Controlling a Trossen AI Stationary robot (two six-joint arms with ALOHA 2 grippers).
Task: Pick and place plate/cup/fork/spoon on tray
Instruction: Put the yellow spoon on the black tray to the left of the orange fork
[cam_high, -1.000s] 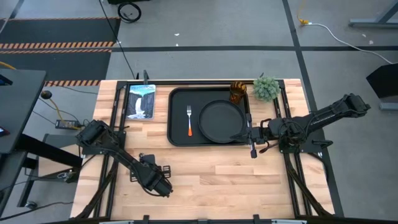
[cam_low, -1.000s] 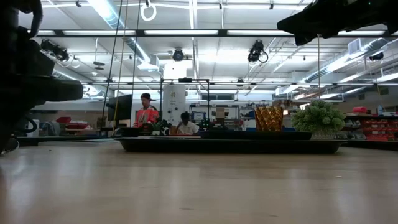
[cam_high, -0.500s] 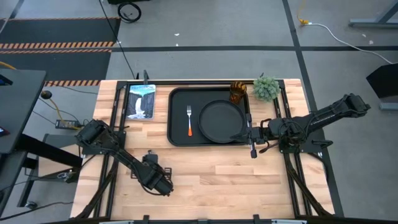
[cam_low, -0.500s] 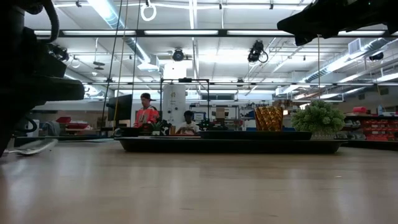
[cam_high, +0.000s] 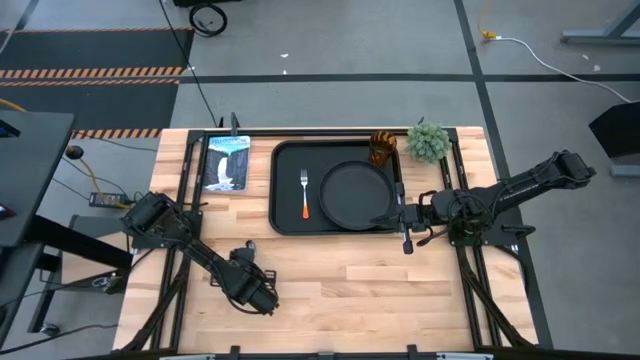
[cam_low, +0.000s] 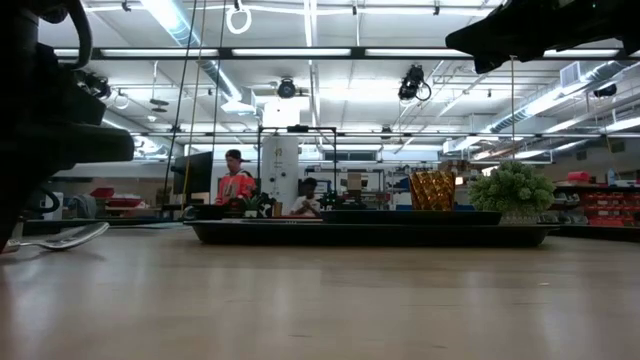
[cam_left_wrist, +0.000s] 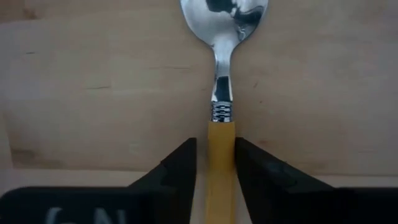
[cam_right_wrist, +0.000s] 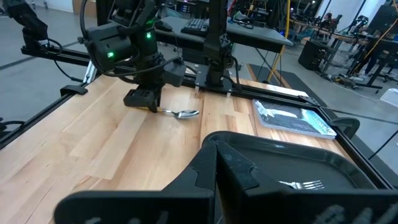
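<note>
The spoon (cam_left_wrist: 222, 74) has a silver bowl and an orange handle; my left gripper (cam_left_wrist: 216, 163) is partly open around it near the table's near left part (cam_high: 255, 290). It also shows in the low view (cam_low: 65, 237) and the right wrist view (cam_right_wrist: 181, 114). The black tray (cam_high: 285, 160) holds the round black plate (cam_high: 355, 195) and the fork (cam_high: 304, 195). The amber cup (cam_high: 383, 148) stands at the tray's far right corner. My right gripper (cam_high: 405, 228) is shut and empty by the tray's right rim. My left gripper has the spoon's orange handle (cam_left_wrist: 221, 140) loosely between its two fingers, just behind the metal collar. The fingers slant down from above and lie along the handle, one on each side. The bowl (cam_low: 95, 230) sticks out ahead, raised a little off the table.
A green plant (cam_high: 428, 142) stands at the far right beside the cup. A flat picture of a waterfall (cam_high: 227, 162) lies left of the tray. Bare wood spans the table's near half. People show in the room behind (cam_low: 236, 180).
My left gripper has shifted a little toward the table's far edge. The spoon has come into the low view at the left, and its bowl end has risen above the table.
</note>
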